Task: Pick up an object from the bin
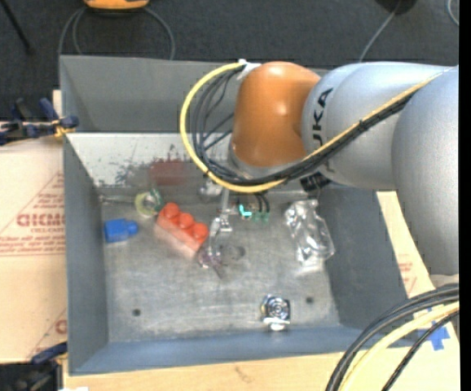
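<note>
Gripper (220,236) low mid-bin (85,243), just beside orange block (182,227), right above 1 small purplish clear piece (217,257); released or clenched: cannot tell; contact unclear

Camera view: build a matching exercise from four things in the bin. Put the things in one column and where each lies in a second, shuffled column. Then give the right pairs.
Things
1. blue block
2. orange studded brick
3. crumpled clear plastic
4. small silver metal piece

Places
A. near the wall at the view's bottom edge, right of middle
B. right part of the bin floor, right of the gripper
C. farthest to the view's left of the four
D. just left of the gripper

Pairs: 1-C, 2-D, 3-B, 4-A
</note>
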You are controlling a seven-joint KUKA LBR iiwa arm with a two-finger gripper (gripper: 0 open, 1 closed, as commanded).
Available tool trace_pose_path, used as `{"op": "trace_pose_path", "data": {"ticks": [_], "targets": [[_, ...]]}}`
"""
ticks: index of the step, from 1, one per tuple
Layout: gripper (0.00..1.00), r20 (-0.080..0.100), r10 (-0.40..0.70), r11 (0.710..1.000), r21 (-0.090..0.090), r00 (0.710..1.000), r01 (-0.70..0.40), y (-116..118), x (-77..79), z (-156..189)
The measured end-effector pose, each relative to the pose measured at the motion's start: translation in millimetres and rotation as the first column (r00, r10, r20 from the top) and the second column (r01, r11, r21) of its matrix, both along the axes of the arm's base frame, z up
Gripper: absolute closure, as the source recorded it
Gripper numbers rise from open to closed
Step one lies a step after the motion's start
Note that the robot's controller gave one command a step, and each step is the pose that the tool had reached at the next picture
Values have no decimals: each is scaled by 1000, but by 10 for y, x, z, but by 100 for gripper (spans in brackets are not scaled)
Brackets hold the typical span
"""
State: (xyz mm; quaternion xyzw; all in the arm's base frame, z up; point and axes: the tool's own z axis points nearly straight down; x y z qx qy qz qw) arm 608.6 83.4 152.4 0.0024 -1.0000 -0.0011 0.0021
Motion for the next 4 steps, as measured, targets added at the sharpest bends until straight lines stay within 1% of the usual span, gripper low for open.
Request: {"op": "trace_pose_path", "data": {"ticks": [1, 2, 3, 4], "targets": [[0, 11, 119, 993, -4, 993, -119, 1521, -358, -792], [0, 13, 135, 991, -3, 991, -135, 1466, -162, -493], [0, 13, 210, 978, -3, 978, -210, 1512, -99, -513], [0, 14, 128, 992, 4, 992, -129, 1545, -2, -795]]}}
